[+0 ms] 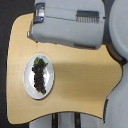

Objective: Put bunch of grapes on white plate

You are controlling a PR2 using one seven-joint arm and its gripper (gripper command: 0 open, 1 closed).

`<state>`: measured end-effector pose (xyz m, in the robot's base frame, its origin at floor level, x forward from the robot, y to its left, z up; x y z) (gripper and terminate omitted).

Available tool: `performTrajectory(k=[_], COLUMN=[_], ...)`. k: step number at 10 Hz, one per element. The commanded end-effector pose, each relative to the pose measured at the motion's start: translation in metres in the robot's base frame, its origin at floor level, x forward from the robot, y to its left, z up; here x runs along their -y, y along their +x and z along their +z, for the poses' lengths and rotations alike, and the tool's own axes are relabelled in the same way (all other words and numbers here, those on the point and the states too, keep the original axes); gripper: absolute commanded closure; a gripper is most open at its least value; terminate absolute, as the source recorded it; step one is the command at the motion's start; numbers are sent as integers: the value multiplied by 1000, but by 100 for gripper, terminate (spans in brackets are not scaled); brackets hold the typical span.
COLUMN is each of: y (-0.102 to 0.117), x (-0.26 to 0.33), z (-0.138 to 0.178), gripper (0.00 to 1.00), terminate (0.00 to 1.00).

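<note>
— Since the bunch of grapes (39,75) already lies on the white plate (28,86), at the lower left of the frame, what does the robot have to do well now?

— It seems that the placing itself is done. What remains, by this judgement, is only to keep the arm (67,25) away without touching the plate. The arm is the big grey body at the top of the frame, well apart from the plate. It should leave upward and not sweep over the table (85,75).

— Is the gripper holding something?

— One cannot tell. The fingers are not clearly visible in this view, only the grey casing with a dark ribbed part at the upper right. So it cannot be said whether the jaws are apart or together.

— How do the things look?

— The grapes are a small long cluster, dark purple to black, with a bit of green stem at the upper end. They look bumpy and could roll a little. The plate is oval, glossy and white, with a raised rim that should keep the cluster inside. The cluster lies along the middle of the plate. The table is smooth light wood with rounded corners.
</note>
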<state>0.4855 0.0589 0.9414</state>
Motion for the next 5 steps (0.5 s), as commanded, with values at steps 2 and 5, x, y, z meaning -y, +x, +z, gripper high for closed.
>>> performTrajectory(k=[2, 5], y=[10, 20], x=[154, 209], z=[5, 6], gripper=[0, 0], terminate=[0, 0])
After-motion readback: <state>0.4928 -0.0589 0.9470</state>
